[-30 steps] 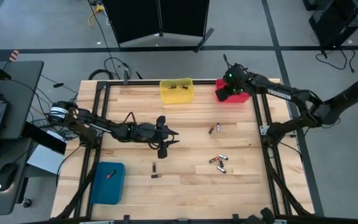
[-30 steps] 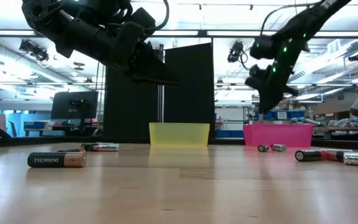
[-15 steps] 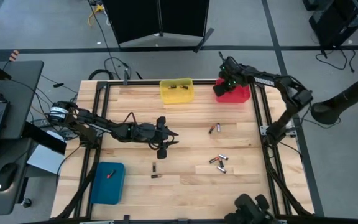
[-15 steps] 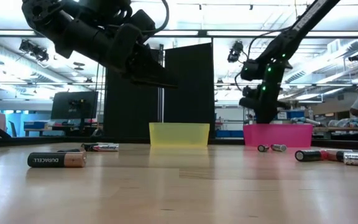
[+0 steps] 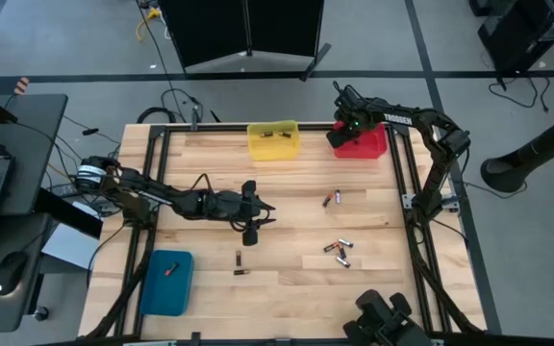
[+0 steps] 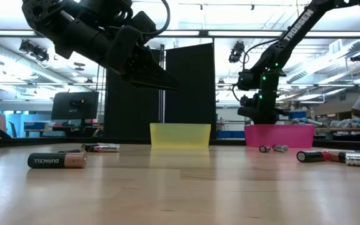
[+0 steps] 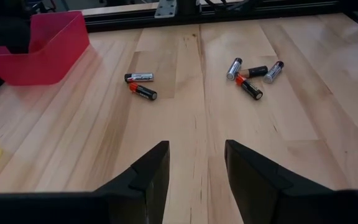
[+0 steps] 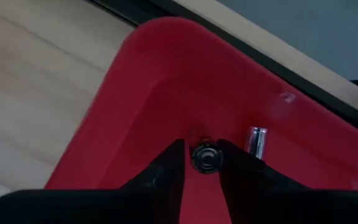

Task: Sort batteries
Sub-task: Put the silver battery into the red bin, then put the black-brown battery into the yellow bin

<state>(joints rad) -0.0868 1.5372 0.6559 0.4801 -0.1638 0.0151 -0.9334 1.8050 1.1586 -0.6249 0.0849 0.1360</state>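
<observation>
Small cylindrical batteries lie on the wooden table: a pair (image 5: 332,198), a cluster (image 5: 338,252) and two near the front (image 5: 239,264). In the left wrist view the pair (image 7: 141,86) and the cluster (image 7: 252,73) lie flat ahead. My left gripper (image 5: 258,219) hovers open above the table's middle, its fingers (image 7: 148,174) empty. My right gripper (image 5: 342,122) is over the red bin (image 5: 365,144), shut on one battery (image 8: 205,157). A silvery battery (image 8: 255,140) lies inside that bin. My right gripper pinches a battery between its two fingertips; its round end (image 8: 205,158) faces the wrist camera, so it stands along the fingers. The fingers come from above, pointing down into the red bin's (image 8: 142,81) left corner. The battery is lifted clear of the bin floor.
A yellow bin (image 5: 273,139) with batteries stands at the far edge, left of the red bin. A blue bin (image 5: 167,282) at the near left holds one battery (image 5: 170,270). Black frame rails border the table. A desk with a laptop stands to the left.
My right gripper has moved toward the table's left and down, from above the red bin's left part to low over its left corner, with the arm folding in behind it. My left gripper has stayed in place.
</observation>
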